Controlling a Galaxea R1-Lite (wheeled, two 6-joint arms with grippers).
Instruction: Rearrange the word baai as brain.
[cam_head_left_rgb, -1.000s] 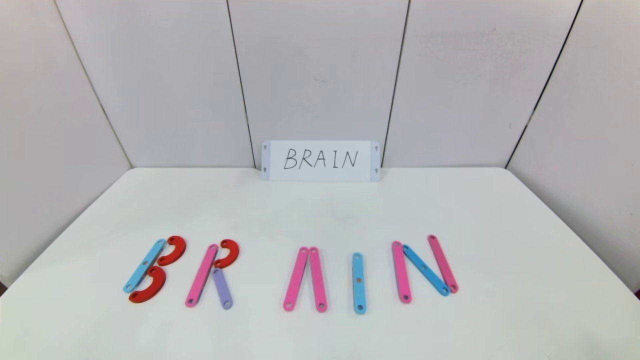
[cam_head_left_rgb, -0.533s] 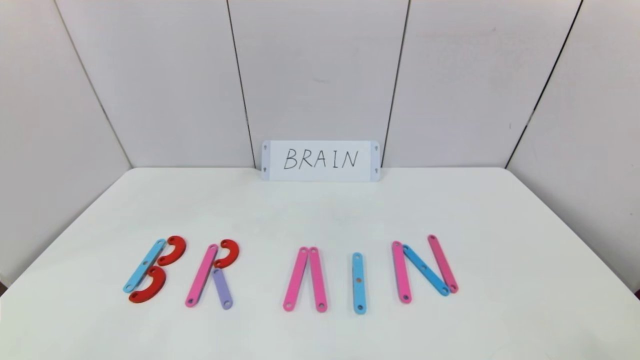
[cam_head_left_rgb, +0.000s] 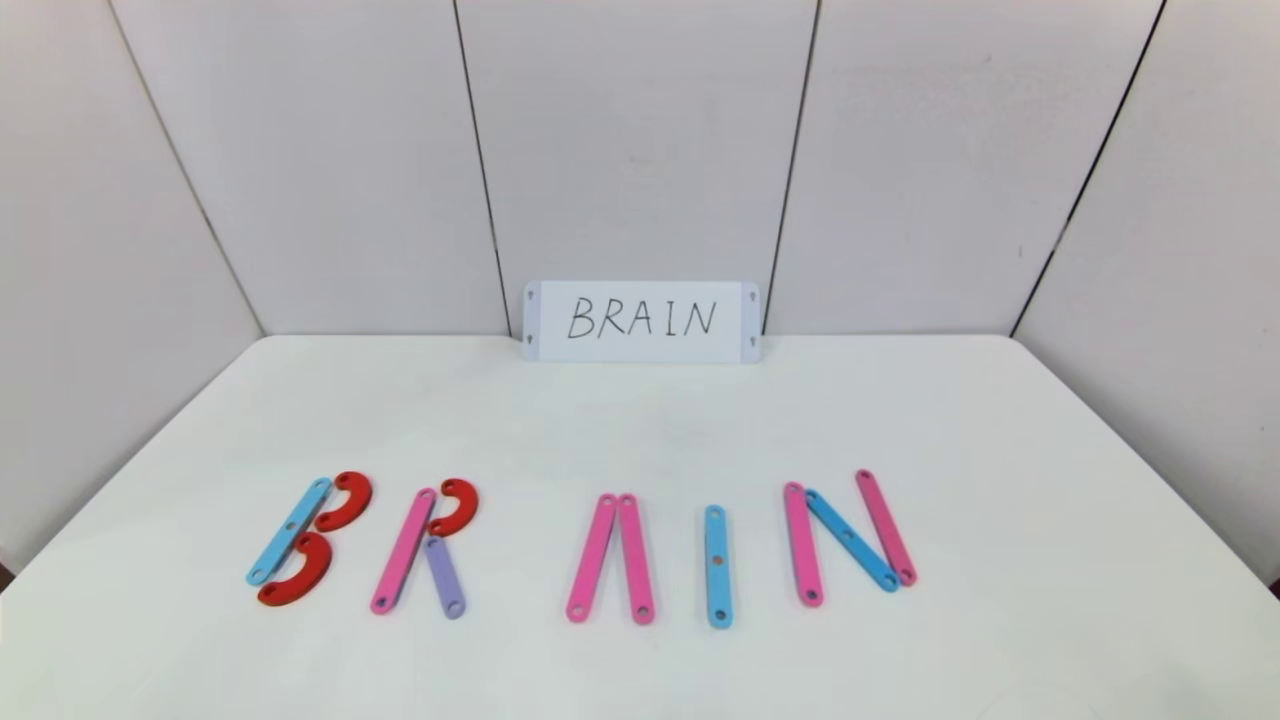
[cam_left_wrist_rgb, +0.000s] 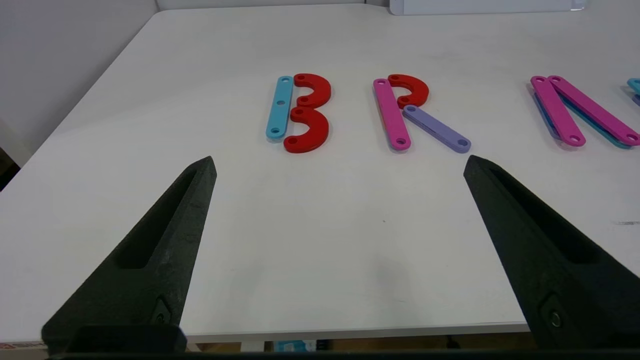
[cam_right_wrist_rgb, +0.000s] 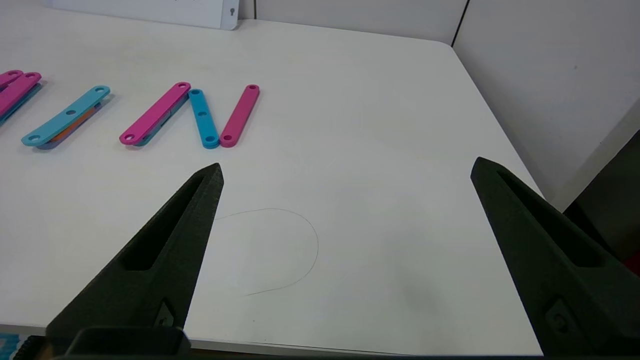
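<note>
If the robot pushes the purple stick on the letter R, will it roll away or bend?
Probably neither. The purple stick is a flat strip lying on the smooth white table, so it would likely slide rather than roll. It keeps a straight, even shape, so it looks stiff. Being thin, it is probably light, and a push might also nudge the pink strip it touches.

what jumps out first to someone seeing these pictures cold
A row of bright plastic letters spelling BRAIN runs across the near half of the white table, with the red curves of the B at its left end. Behind it, a white card handwritten BRAIN stands against the wall. The left gripper and right gripper hang open over the table's near edge, holding nothing.
</note>
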